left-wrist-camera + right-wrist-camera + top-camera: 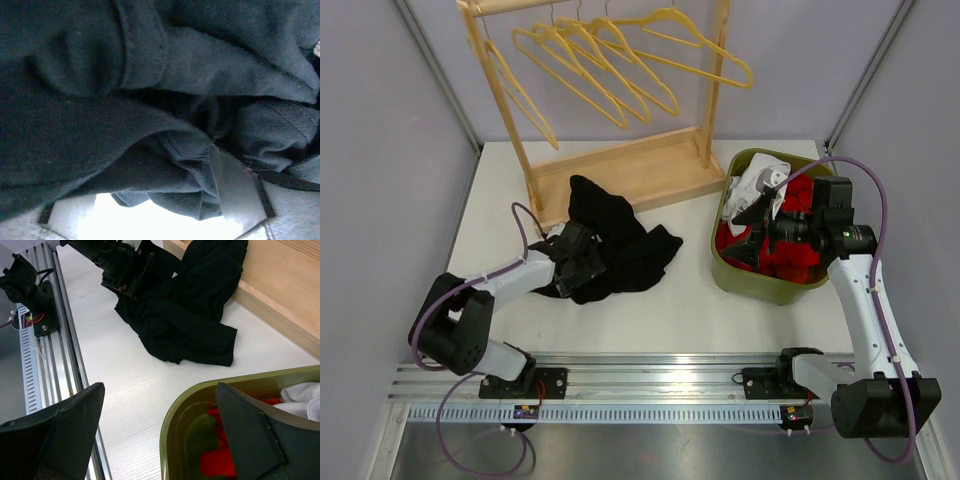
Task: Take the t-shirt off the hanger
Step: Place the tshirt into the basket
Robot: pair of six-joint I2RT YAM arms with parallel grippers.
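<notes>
Garment, black cotton t-shirt [620,245]: lies crumpled on the white table [650,330] at about 9 o'clock from its middle, one fold lapping the base of the pale wooden clothes rack [620,170] at 12 o'clock. No hanger shows inside the cloth, and whether one is buried there cannot be told. The yellow plastic hangers [620,60] on the rail are bare. Left gripper [588,258]: sunk in the shirt's 7 o'clock edge. Its wrist view is filled with dark folds and a hem, and its fingers are wide open, though whether they are closing cannot be told. Right gripper [159,407]: fingers spread wide, holding nothing, above the olive plastic bin [760,285] of red and white clothes at 3 o'clock. Handling note: probably best to pinch one layer at hem or collar rather than a bunch. Lift slowly so any hidden hanger shows itself, then bring the free arm across to steady it.
</notes>
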